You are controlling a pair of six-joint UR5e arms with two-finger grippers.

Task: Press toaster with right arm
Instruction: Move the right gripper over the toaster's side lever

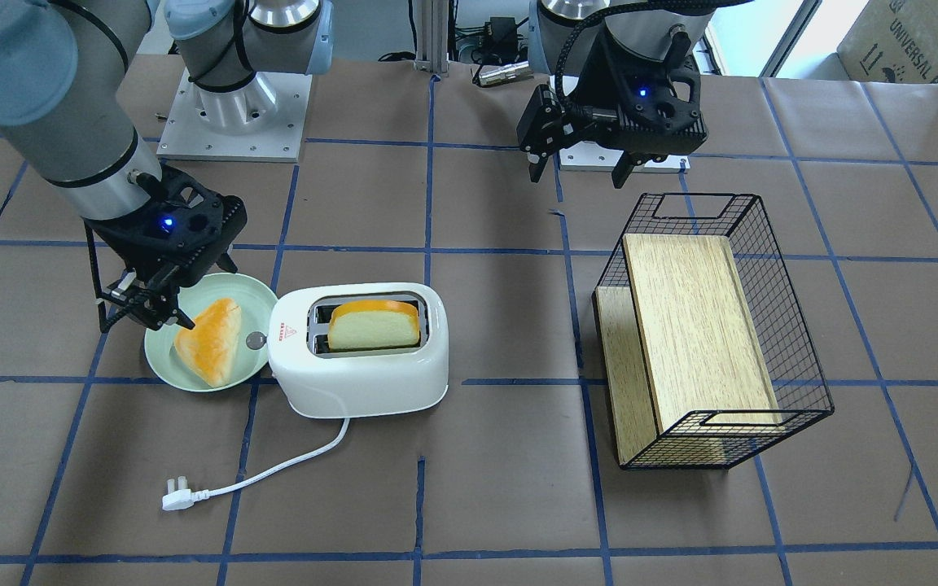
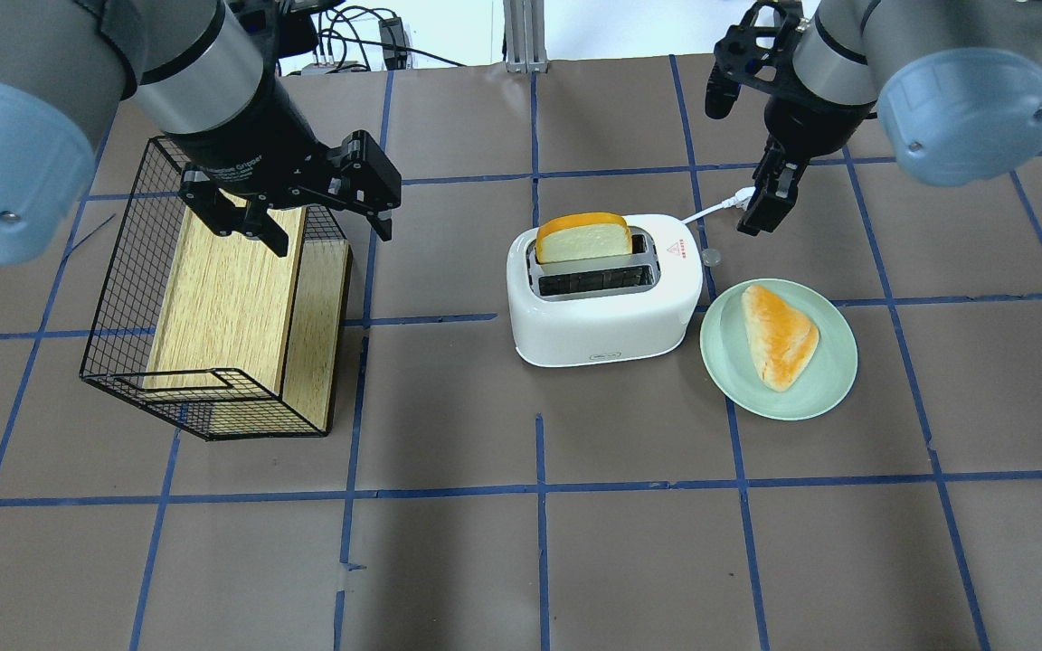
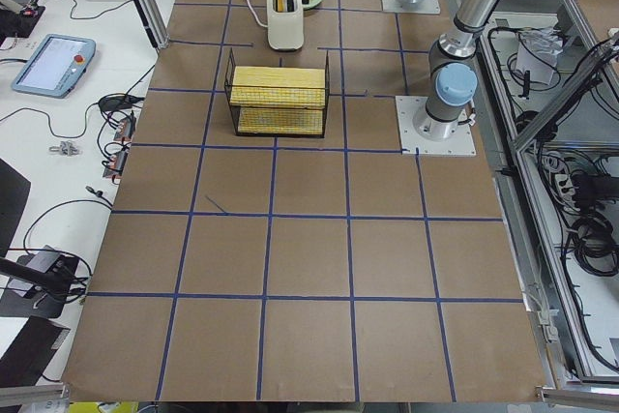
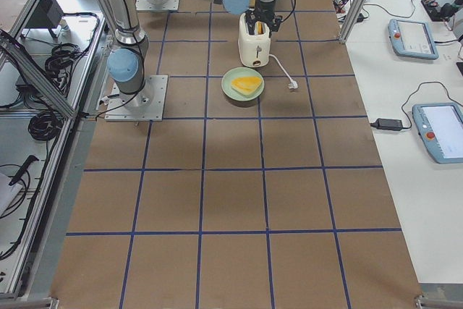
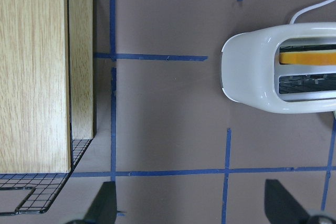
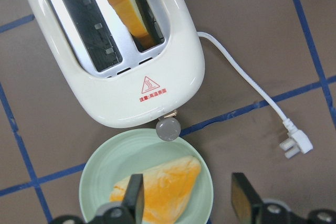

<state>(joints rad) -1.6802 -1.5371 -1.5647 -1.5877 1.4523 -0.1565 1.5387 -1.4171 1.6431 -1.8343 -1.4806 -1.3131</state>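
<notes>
The white two-slot toaster (image 1: 363,374) stands mid-table, and it also shows in the overhead view (image 2: 607,325). A slice of bread (image 1: 375,330) sticks up from one slot. Its grey knob (image 6: 168,128) is on the end that faces a green plate (image 2: 729,380). My right gripper (image 1: 147,313) is open and empty. It hovers above the plate's edge, beside the toaster's knob end and apart from the toaster. In the right wrist view its fingers (image 6: 134,200) stand wide apart. My left gripper (image 2: 329,233) is open and empty over bare table beside the black wire basket (image 2: 123,298).
The plate holds a triangular piece of bread (image 2: 779,334). The toaster's white cord ends in a loose plug (image 1: 177,493) on the table. The wire basket (image 1: 795,325) lies tilted with wooden boards (image 1: 693,325) inside it.
</notes>
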